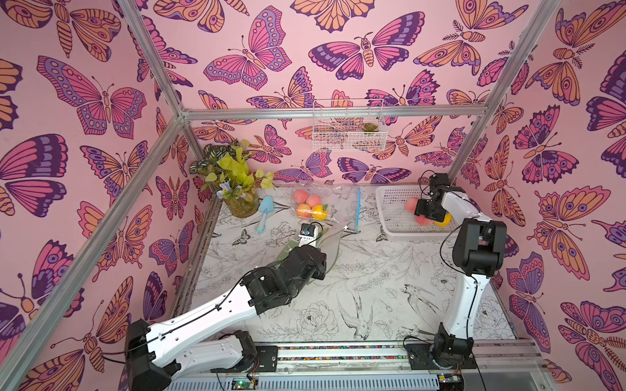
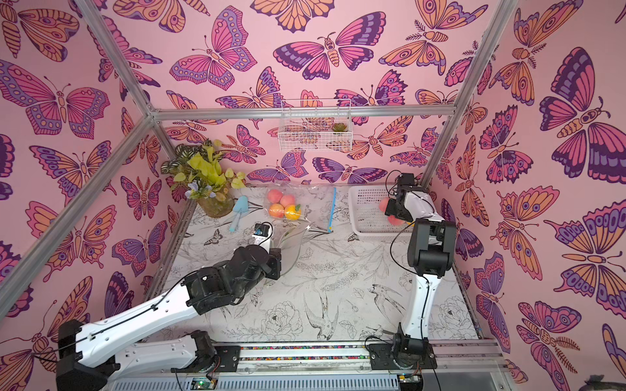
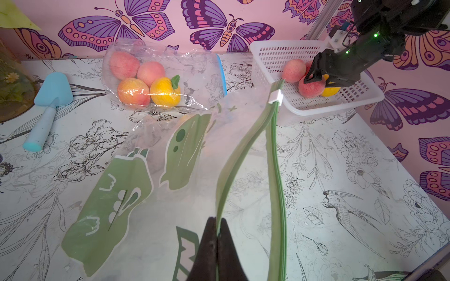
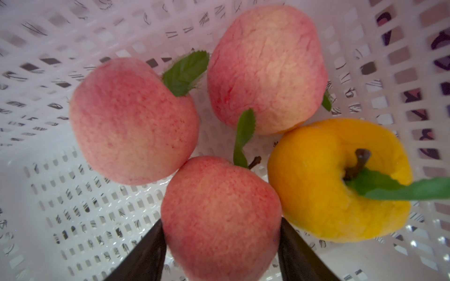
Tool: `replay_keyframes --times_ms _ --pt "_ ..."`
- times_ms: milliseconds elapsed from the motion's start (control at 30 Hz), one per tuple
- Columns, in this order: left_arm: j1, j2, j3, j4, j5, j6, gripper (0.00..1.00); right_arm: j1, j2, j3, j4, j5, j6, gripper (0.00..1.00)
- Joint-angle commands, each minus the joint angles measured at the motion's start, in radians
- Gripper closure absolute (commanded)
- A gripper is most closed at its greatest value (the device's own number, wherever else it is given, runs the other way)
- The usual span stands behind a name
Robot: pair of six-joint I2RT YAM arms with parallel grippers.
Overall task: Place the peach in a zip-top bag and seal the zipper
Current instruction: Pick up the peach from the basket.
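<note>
While my left gripper (image 3: 217, 233) is clenched on the green zipper rim of the limp, slippery zip-top bag (image 1: 333, 241) in the middle of a top view, my right gripper (image 4: 221, 222) straddles the peach (image 4: 219, 209) in the white basket (image 1: 393, 206) further right. Whether it bites yet, I cannot tell. The peach looks light, fuzzy and slightly soft, so I would pinch gently across its widest middle.

White basket (image 4: 48, 36), back-right corner of counter (image 1: 372, 287): 3 pink peaches (image 4: 219, 219), 1 yellow fruit (image 4: 328, 182). Blue-zip bag (image 3: 194, 63), back edge: 3 pinkish, 1 yellow. Zip bags: 2, incl. green-print bag (image 3: 109, 194). Baskets: 2, incl. wire basket (image 1: 349, 149). 1 trowel (image 3: 52, 97), 1 plant vase (image 1: 241, 203).
</note>
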State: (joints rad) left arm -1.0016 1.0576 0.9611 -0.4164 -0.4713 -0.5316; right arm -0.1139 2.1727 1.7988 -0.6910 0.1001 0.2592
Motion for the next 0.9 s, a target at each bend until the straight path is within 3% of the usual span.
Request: replay_keyframes --times_ms 0,367,867 --pt "0.004 -0.016 -0.018 0.001 -0.02 0.013 1.0 -0.005 -0.048 -0.059 -0.011 -0.028 0.007 0.36" --pt "0.004 0.012 0.003 0.007 -0.025 0.003 1.0 -0.009 -0.369 -0.299 0.125 -0.155 0.072 0.38" --pt "0.005 0.141 0.077 0.071 -0.072 -0.05 1.0 0.026 -0.838 -0.633 0.285 -0.627 0.192 0.38"
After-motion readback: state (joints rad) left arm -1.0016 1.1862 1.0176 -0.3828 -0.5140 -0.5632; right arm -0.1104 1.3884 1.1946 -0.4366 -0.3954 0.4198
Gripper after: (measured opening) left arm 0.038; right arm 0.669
